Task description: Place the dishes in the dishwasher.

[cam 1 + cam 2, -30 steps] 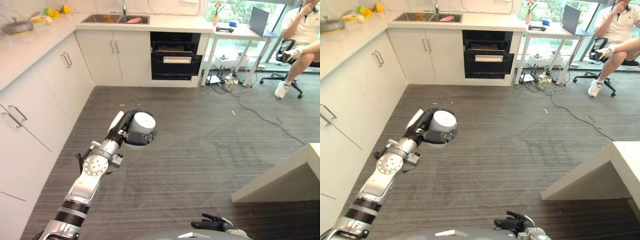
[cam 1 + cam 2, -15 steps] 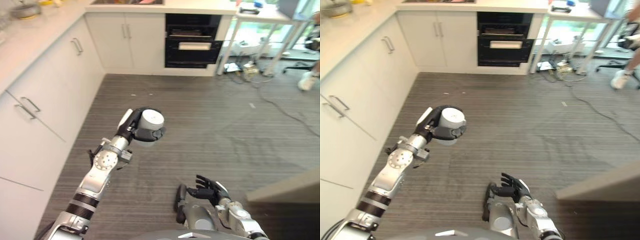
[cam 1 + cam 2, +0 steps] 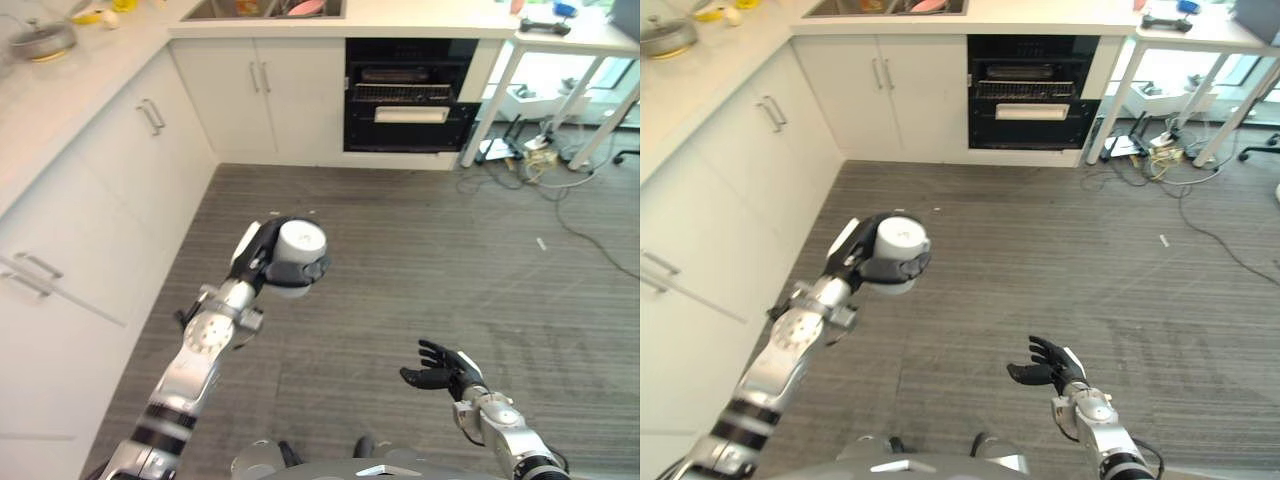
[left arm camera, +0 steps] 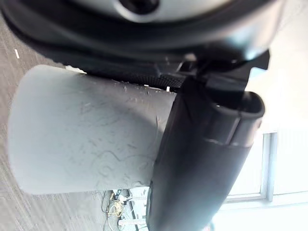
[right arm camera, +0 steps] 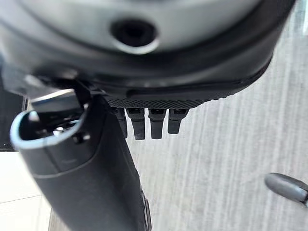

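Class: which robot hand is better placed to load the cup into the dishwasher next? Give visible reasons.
Left. The left robot hand already grips the grey cup, raised toward the open dishwasher. The right robot hand hangs low, open, holding nothing.

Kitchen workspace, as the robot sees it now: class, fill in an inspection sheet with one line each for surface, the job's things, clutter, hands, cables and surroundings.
Surface: grey striped floor; pale countertop on the robot's left.
Job's things: grey cup held above the floor; dishwasher ahead in the far cabinets, its dark front open with a rack showing.
Clutter: pan on the countertop; small white scraps on the floor.
Hands: left hand, fingers curled round the cup; right hand low, fingers relaxed, holding nothing.
Cables: a tangle under the white table.
Surroundings: white cabinets; sink holding something pink.
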Tool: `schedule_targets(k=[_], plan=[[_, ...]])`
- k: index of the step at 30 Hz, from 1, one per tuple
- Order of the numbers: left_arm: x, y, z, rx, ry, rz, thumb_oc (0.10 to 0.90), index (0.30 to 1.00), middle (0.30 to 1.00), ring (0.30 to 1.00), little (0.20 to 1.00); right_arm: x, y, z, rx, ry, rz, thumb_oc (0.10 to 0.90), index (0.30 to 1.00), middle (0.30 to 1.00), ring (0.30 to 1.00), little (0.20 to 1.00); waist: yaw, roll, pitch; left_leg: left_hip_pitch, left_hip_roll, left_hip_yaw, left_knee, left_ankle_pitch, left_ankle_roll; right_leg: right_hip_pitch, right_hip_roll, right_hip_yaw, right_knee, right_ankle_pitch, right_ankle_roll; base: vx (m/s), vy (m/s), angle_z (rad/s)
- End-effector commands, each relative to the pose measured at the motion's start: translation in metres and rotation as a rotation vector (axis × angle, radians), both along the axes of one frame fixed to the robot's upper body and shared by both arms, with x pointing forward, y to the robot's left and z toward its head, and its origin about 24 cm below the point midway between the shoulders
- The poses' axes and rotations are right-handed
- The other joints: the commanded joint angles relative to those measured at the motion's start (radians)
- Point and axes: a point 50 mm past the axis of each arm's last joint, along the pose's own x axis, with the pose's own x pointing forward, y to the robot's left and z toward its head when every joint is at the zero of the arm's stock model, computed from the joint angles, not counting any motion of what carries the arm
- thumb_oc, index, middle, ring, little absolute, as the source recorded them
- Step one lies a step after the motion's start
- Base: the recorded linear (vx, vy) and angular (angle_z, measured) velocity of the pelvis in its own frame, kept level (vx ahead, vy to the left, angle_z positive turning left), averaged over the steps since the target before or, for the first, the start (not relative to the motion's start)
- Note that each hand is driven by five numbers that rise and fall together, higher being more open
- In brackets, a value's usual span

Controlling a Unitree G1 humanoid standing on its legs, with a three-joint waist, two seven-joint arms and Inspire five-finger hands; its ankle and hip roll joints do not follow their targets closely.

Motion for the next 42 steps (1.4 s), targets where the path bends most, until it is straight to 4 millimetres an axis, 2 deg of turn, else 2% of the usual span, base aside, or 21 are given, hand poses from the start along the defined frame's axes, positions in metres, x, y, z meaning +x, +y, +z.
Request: schedule_targets(k=[1, 4, 7, 8, 9, 10, 11, 12, 13, 17, 19, 20, 22, 24, 26, 30, 32, 35, 39, 40, 42], plan=[[0.004, 0.010, 0.044, -0.075, -0.238, 0.058, 0.400, 0.300, 0.300, 0.300, 0.300, 0.016, -0.003, 0.015, -0.036, -0.101, 0.084, 0.800, 0.900, 0.900, 0.900, 0.900, 0.023, 0.048, -0.004, 0.106, 0.091, -0.069, -0.163, 0.143, -0.047, -0.014, -0.065, -0.090, 0.051, -0.076, 0.102, 0.48, 0.120, -0.68], [-0.002, 0.019, 0.040, -0.067, -0.230, 0.095, 0.400, 0.300, 0.300, 0.300, 0.300, 0.018, -0.006, 0.018, -0.044, -0.114, 0.082, 0.800, 0.900, 0.900, 0.900, 0.900, 0.025, 0.052, 0.007, 0.087, 0.185, -0.037, -0.236, 0.205, -0.084, 0.054, -0.092, -0.069, 0.033, -0.096, 0.133, 0.46, 0.109, -0.92], [-0.010, 0.026, 0.038, -0.049, -0.215, 0.114, 0.400, 0.300, 0.300, 0.300, 0.300, 0.011, -0.006, 0.016, -0.039, -0.098, 0.093, 0.800, 0.900, 0.900, 0.900, 0.900, 0.040, 0.084, -0.018, 0.123, 0.184, -0.010, -0.239, 0.230, -0.104, 0.099, -0.085, -0.043, 0.062, -0.137, 0.148, 0.70, 0.199, -0.69], [-0.008, 0.020, 0.039, -0.030, -0.208, 0.077, 0.400, 0.300, 0.300, 0.300, 0.300, 0.005, -0.009, 0.013, -0.041, -0.078, 0.081, 0.800, 0.900, 0.900, 0.900, 0.900, 0.055, 0.091, -0.053, 0.125, 0.126, -0.026, -0.234, 0.231, -0.085, 0.122, -0.171, -0.037, 0.191, -0.102, 0.184, 0.59, 0.244, -0.62], [-0.008, 0.020, 0.039, -0.029, -0.208, 0.074, 0.400, 0.300, 0.300, 0.300, 0.300, 0.005, -0.009, 0.013, -0.040, -0.077, 0.078, 0.800, 0.900, 0.900, 0.900, 0.900, 0.059, 0.084, -0.055, 0.125, 0.116, -0.022, -0.234, 0.227, -0.080, 0.116, -0.184, -0.035, 0.202, -0.106, 0.190, 0.75, 0.347, -0.52], [-0.005, 0.016, 0.039, -0.019, -0.210, 0.056, 0.400, 0.300, 0.300, 0.300, 0.300, 0.003, -0.011, 0.011, -0.031, -0.073, 0.055, 0.800, 0.900, 0.900, 0.900, 0.900, 0.054, 0.079, -0.058, 0.134, 0.076, -0.011, -0.234, 0.213, -0.059, 0.092, -0.237, -0.042, 0.310, -0.020, 0.214, 0.45, 0.377, -0.24], [0.001, 0.006, 0.042, 0.023, -0.219, 0.008, 0.400, 0.300, 0.300, 0.300, 0.300, 0.003, -0.011, 0.012, 0.001, -0.093, 0.004, 0.800, 0.900, 0.900, 0.900, 0.900, 0.024, 0.069, -0.048, 0.179, -0.009, -0.010, -0.241, 0.161, 0.007, -0.014, -0.331, -0.001, 0.572, 0.171, 0.246, 0.44, 0.392, -0.11], [0.002, 0.006, 0.043, 0.025, -0.220, 0.007, 0.400, 0.300, 0.300, 0.300, 0.300, 0.003, -0.011, 0.013, 0.002, -0.095, 0.001, 0.800, 0.900, 0.900, 0.900, 0.900, 0.034, 0.059, -0.051, 0.176, -0.025, 0.000, -0.241, 0.154, 0.017, -0.037, -0.352, 0.019, 0.596, 0.168, 0.257, 0.52, 0.485, 0.38], [0.007, -0.001, 0.052, 0.080, -0.264, -0.035, 0.400, 0.300, 0.300, 0.300, 0.300, 0.012, -0.006, 0.021, 0.001, -0.143, 0.029, 0.800, 0.900, 0.900, 0.900, 0.900, -0.003, 0.067, -0.030, 0.227, -0.070, -0.018, -0.249, 0.101, 0.075, -0.139, -0.374, 0.074, 0.795, 0.260, 0.267, 0.22, 0.241, 0.59], [0.014, -0.008, 0.055, 0.067, -0.279, -0.043, 0.400, 0.300, 0.300, 0.300, 0.300, 0.023, -0.004, 0.033, -0.015, -0.205, 0.050, 0.800, 0.900, 0.900, 0.900, 0.900, -0.036, 0.072, -0.022, 0.259, -0.129, -0.009, -0.249, 0.029, 0.123, -0.272, -0.390, 0.062, 0.876, 0.211, 0.269, 0.41, 0.179, 0.29], [0.015, -0.015, 0.059, 0.023, -0.305, -0.053, 0.400, 0.300, 0.300, 0.300, 0.300, 0.033, -0.005, 0.049, -0.018, -0.288, 0.059, 0.800, 0.900, 0.900, 0.900, 0.900, -0.077, 0.080, -0.015, 0.303, -0.158, -0.012, -0.249, -0.008, 0.117, -0.362, -0.278, 0.002, 0.690, 0.090, 0.236, 0.46, -0.039, -0.06], [0.015, -0.016, 0.058, 0.021, -0.306, -0.052, 0.400, 0.300, 0.300, 0.300, 0.300, 0.032, -0.005, 0.049, -0.020, -0.287, 0.059, 0.800, 0.900, 0.900, 0.900, 0.900, -0.078, 0.087, -0.015, 0.304, -0.150, -0.013, -0.249, -0.009, 0.114, -0.354, -0.269, -0.005, 0.678, 0.091, 0.232, 0.47, -0.123, -0.19], [0.016, -0.017, 0.061, 0.000, -0.321, -0.051, 0.400, 0.300, 0.300, 0.300, 0.300, 0.044, -0.007, 0.064, -0.047, -0.354, 0.080, 0.800, 0.900, 0.900, 0.900, 0.900, -0.076, 0.080, -0.019, 0.340, -0.171, -0.014, -0.249, -0.045, 0.099, -0.390, -0.208, -0.124, 0.397, 0.055, 0.217, 0.35, -0.172, -0.18], [0.022, -0.021, 0.065, -0.014, -0.335, -0.056, 0.400, 0.300, 0.300, 0.300, 0.300, 0.054, -0.004, 0.075, -0.062, -0.410, 0.099, 0.800, 0.900, 0.900, 0.900, 0.900, -0.076, 0.062, -0.033, 0.362, -0.185, -0.004, -0.249, -0.069, 0.080, -0.395, -0.133, -0.259, 0.140, 0.108, 0.203, 0.37, -0.227, -0.17], [0.028, -0.029, 0.071, -0.031, -0.354, -0.071, 0.400, 0.300, 0.300, 0.300, 0.300, 0.056, 0.004, 0.079, -0.049, -0.433, 0.119, 0.800, 0.900, 0.900, 0.900, 0.900, -0.073, 0.040, -0.046, 0.394, -0.222, 0.003, -0.249, -0.110, 0.085, -0.441, -0.149, -0.356, 0.086, 0.120, 0.199, 0.39, -0.191, -0.01], [0.030, -0.050, 0.063, -0.086, -0.315, -0.131, 0.400, 0.300, 0.300, 0.300, 0.300, 0.046, 0.004, 0.073, -0.047, -0.408, 0.124, 0.800, 0.900, 0.900, 0.900, 0.900, -0.090, 0.037, -0.076, 0.445, -0.295, -0.080, -0.150, -0.192, 0.118, -0.401, -0.088, -0.317, 0.072, 0.069, 0.122, 0.59, -0.204, 0.49], [0.030, -0.058, 0.061, -0.121, -0.307, -0.155, 0.400, 0.300, 0.300, 0.300, 0.300, 0.039, -0.001, 0.067, -0.052, -0.379, 0.103, 0.800, 0.900, 0.900, 0.900, 0.900, -0.085, 0.044, -0.076, 0.398, -0.273, -0.104, 0.087, -0.133, 0.058, -0.303, -0.058, -0.290, 0.045, 0.064, 0.097, 0.70, -0.309, 0.52], [0.028, -0.050, 0.064, -0.116, -0.325, -0.133, 0.400, 0.300, 0.300, 0.300, 0.300, 0.037, -0.007, 0.065, -0.061, -0.367, 0.078, 0.800, 0.900, 0.900, 0.900, 0.900, -0.046, 0.020, -0.040, 0.257, -0.172, -0.054, 0.475, 0.032, -0.145, -0.174, -0.039, -0.297, 0.037, 0.063, 0.058, 0.63, -0.339, 0.14], [0.026, -0.046, 0.057, -0.121, -0.294, -0.103, 0.400, 0.300, 0.300, 0.300, 0.300, 0.038, -0.011, 0.065, -0.084, -0.352, 0.083, 0.800, 0.900, 0.900, 0.900, 0.900, -0.020, 0.024, -0.029, 0.190, -0.072, 0.008, 0.479, 0.020, -0.130, -0.122, -0.029, -0.320, 0.012, 0.032, 0.036, 0.38, -0.157, -0.20], [0.022, -0.043, 0.049, -0.124, -0.263, -0.090, 0.400, 0.300, 0.300, 0.300, 0.300, 0.040, -0.011, 0.066, -0.090, -0.356, 0.092, 0.800, 0.900, 0.900, 0.900, 0.900, -0.015, 0.048, -0.028, 0.190, -0.041, 0.014, 0.288, -0.034, -0.084, -0.127, -0.053, -0.332, 0.012, 0.024, 0.063, 0.29, 0.075, 0.04], [0.020, -0.041, 0.047, -0.123, -0.252, -0.084, 0.400, 0.300, 0.300, 0.300, 0.300, 0.041, -0.011, 0.066, -0.099, -0.356, 0.098, 0.800, 0.900, 0.900, 0.900, 0.900, -0.014, 0.049, -0.031, 0.180, -0.006, 0.022, 0.185, -0.037, -0.064, -0.119, -0.083, -0.331, 0.012, 0.016, 0.078, 0.28, 0.195, -0.08]])
